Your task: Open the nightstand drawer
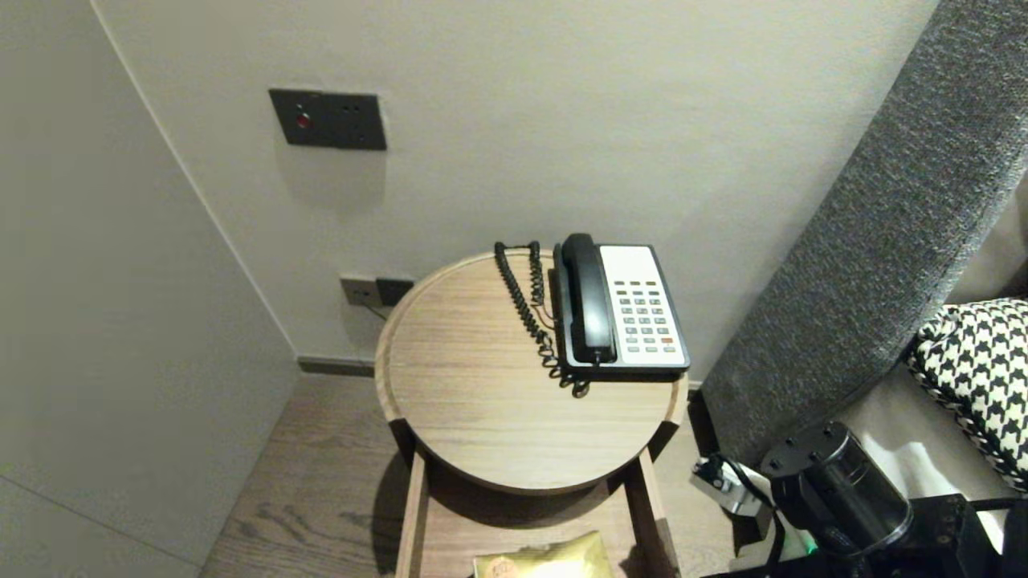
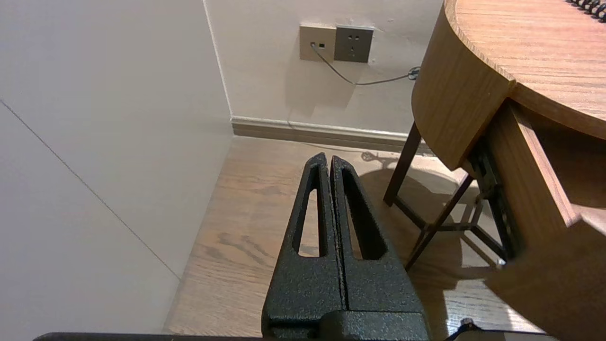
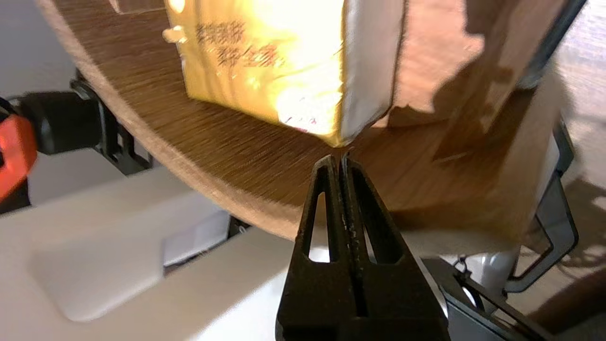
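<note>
**A:** Head view: what's in shot?

**B:** A round table [image 1: 482, 417], with a phone [image 1: 634, 309] at its 1 o'clock. Below, at 6 o'clock, a drawer [image 1: 414, 514] stands open with a gold packet [image 1: 542, 558] lying in it. The right arm [image 1: 835, 490] sits low at 4 o'clock. The left arm is out of shot.

**A:** Left wrist view?

**B:** The left gripper [image 2: 329, 161] has its fingers pressed together with nothing between them. It hangs over the floor [image 2: 246, 227] beside the table, well apart from the packet.

**A:** And the right wrist view?

**B:** The right gripper [image 3: 342, 158] is closed tight and empty, its tips right at one corner of the packet. I cannot tell whether they touch.

**A:** How far along is it?

**B:** Early, I'd judge. The drawer is open, but the packet is unheld and lies where it is in the drawer.

**A:** Which way does it point?

**B:** One corner aims straight at the fingertips, printed face up. In the head view its far edge runs 9 to 3. The rest is cut off, so I can't be sure of the long axis.
</note>
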